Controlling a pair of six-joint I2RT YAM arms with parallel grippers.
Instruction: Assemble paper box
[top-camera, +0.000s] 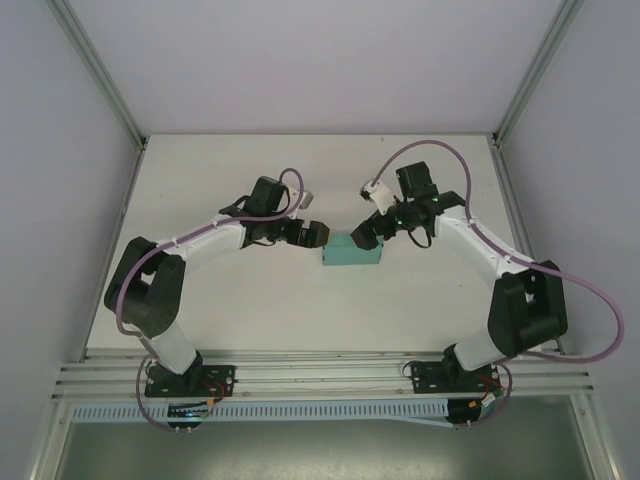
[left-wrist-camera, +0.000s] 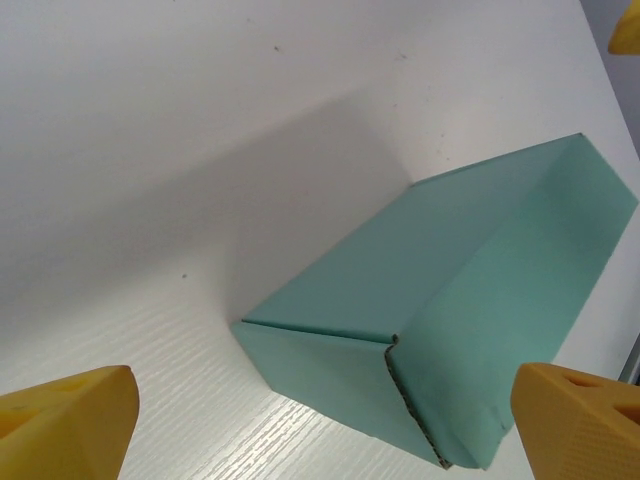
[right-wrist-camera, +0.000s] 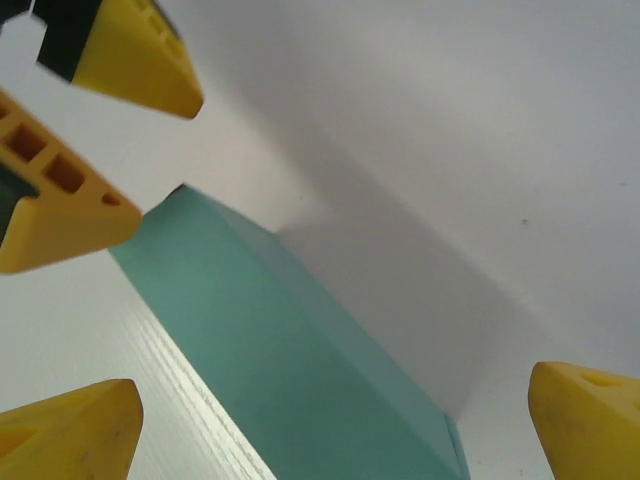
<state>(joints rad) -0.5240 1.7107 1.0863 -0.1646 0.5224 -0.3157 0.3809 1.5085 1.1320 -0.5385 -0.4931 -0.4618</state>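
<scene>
A teal-green paper box (top-camera: 352, 252), folded into an oblong with its lid still open, lies on the white bench (top-camera: 250, 310) near its centre. The left end effector (top-camera: 316, 233) sits just beside the box's left end, and the right end effector (top-camera: 366, 234) just beside its right end. Both have yellow fingers (left-wrist-camera: 65, 425) spread wide, gripping nothing. Pale walls (top-camera: 60, 150) enclose the bench, and a metal rail (top-camera: 320, 375) runs along its near edge.

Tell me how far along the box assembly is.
Not done yet: the box stands open on the table, body folded, lid not closed. In hand: nothing; left gripper and right gripper are open at its ends. Left: folding the lid closed.
</scene>
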